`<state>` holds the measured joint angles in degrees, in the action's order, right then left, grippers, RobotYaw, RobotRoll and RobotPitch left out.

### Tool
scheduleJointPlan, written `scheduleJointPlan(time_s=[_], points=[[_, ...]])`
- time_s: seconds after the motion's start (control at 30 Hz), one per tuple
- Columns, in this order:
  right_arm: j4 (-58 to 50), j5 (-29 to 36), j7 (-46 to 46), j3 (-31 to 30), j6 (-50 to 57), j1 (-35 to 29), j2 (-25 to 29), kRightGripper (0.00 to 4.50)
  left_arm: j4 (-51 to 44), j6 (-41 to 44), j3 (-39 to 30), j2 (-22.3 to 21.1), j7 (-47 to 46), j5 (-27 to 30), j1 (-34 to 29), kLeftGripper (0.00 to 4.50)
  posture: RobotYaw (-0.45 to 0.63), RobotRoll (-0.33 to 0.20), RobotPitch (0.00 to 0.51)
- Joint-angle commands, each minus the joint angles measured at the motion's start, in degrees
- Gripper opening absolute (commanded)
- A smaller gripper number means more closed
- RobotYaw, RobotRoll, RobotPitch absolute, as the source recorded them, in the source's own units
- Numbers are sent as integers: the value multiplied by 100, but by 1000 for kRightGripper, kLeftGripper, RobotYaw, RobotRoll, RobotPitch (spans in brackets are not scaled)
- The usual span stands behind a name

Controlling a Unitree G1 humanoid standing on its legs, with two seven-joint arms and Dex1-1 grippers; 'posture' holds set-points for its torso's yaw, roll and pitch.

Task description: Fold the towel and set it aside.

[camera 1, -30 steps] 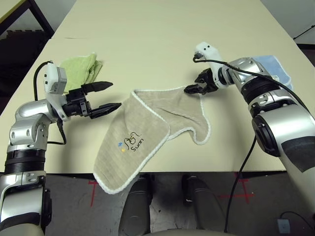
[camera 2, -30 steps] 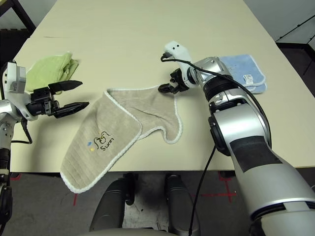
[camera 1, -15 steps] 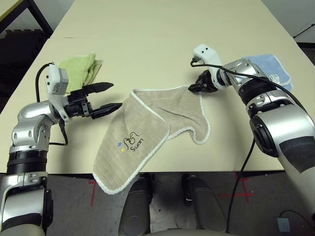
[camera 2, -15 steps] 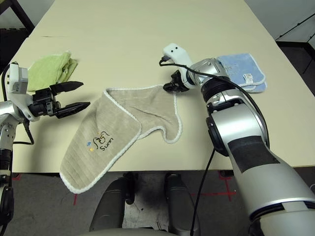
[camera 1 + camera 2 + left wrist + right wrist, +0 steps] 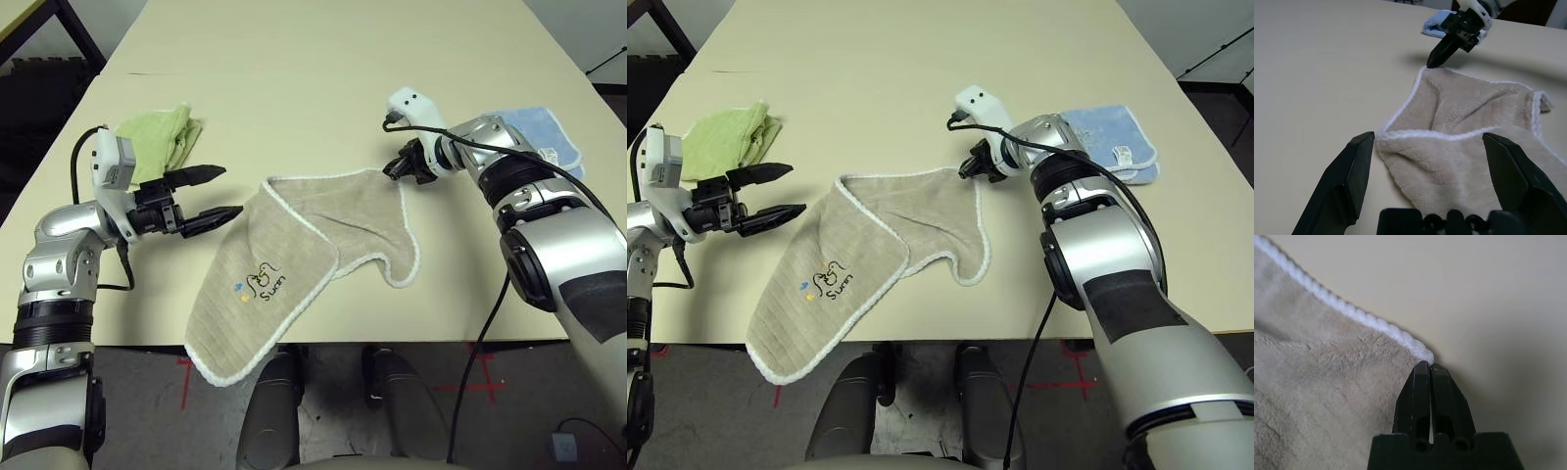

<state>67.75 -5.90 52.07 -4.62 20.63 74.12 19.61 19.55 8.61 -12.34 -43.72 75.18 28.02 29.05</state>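
Bare table (image 5: 323, 88) lies beyond the towel (image 5: 313, 245). Green towel (image 5: 162, 137) sits behind the left gripper (image 5: 220, 192); blue towel (image 5: 1112, 142) lies just beside the right arm (image 5: 1058, 166), possibly partly under it. Clear strip between left gripper and towel edge.

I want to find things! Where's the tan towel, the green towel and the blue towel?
tan towel (image 5: 294, 255), left eye view, flat middle by the logo.
green towel (image 5: 162, 137), left eye view, middle of the bunched cloth.
blue towel (image 5: 1112, 137), right eye view, its flat middle.
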Motion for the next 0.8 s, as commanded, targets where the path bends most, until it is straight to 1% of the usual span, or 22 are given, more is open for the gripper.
scheduleJointPlan(time_s=[0.03,0.1,0.2,0.3,0.43,0.53,0.7,0.8], points=[[-163,345,-35,358,-681,-246,61,78,206,-105,-51,14,-75,-52,57,4500,13,0,233],[-239,490,-131,535,-1131,-326,81,78,218,-132,-47,8,-131,-77,54,4500,33,0,232],[-402,878,-169,936,-1826,-423,76,78,281,-203,-34,58,-324,-151,80,4500,53,0,234],[-485,1015,-197,1083,-2041,-466,89,78,367,-309,-31,127,-513,-224,153,4500,64,0,241],[-664,1080,-186,1105,-2308,-577,98,78,292,-128,-47,151,-683,-147,191,4500,77,0,247],[-807,1101,-134,1082,-2742,-612,87,78,181,78,-104,141,-791,-26,225,4500,79,0,249],[-982,1189,-95,1046,-3392,-321,-56,78,280,155,-186,92,-922,-52,288,4500,79,0,227],[-951,1204,-52,1021,-3708,-85,-95,78,309,129,-151,318,-1146,-65,387,4500,49,0,210]])
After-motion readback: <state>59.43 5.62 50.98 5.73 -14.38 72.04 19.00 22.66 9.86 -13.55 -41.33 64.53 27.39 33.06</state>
